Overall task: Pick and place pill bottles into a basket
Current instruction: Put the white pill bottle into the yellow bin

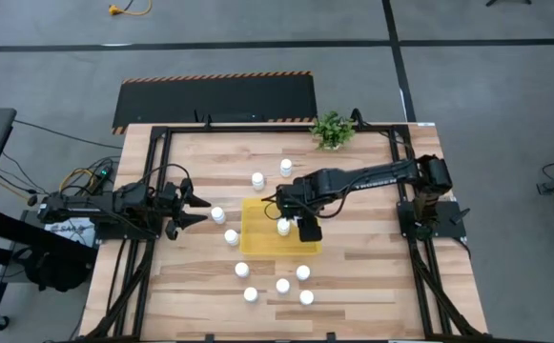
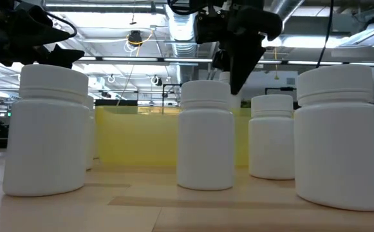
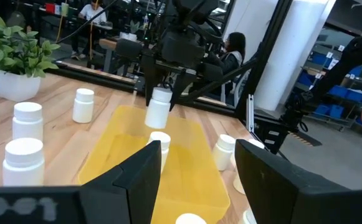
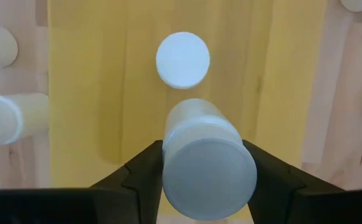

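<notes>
Right gripper (image 3: 162, 99) holds bottle (image 3: 157, 107) above basket (image 3: 124, 155).

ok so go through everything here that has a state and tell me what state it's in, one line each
right gripper: shut on a pill bottle, above the tray
held pill bottle: lifted, upright, over the tray
yellow tray: flat on the table, one bottle inside
bottle in tray: standing upright
loose pill bottles: upright on the table outside the tray
left gripper: open, empty, beside the tray
potted plant: upright at the table's edge
</notes>
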Tool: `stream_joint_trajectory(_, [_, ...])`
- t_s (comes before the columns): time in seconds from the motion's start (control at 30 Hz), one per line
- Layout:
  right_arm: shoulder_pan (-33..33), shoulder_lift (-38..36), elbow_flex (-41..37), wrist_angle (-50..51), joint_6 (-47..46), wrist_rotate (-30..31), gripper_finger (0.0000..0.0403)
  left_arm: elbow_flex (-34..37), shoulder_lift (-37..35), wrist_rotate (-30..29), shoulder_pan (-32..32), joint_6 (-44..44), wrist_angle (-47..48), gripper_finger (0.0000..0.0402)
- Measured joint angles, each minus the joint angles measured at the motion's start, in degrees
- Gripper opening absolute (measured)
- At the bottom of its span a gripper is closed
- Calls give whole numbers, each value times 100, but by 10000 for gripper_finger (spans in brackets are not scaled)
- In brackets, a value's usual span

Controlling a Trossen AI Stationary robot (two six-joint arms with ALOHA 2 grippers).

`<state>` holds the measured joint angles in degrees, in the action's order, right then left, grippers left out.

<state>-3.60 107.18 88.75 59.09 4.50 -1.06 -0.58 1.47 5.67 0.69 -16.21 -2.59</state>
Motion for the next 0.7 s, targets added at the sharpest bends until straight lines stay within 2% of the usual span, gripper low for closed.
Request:
stream_joint_trajectory(0.33, [193,0,-3,-12,6,0,172,0,0,0,0,0,2,194])
stream_joint_trajectory(0.7, [327,7,-709,-445,-86,-38,172,2,0,0,-2,-4,2,194])
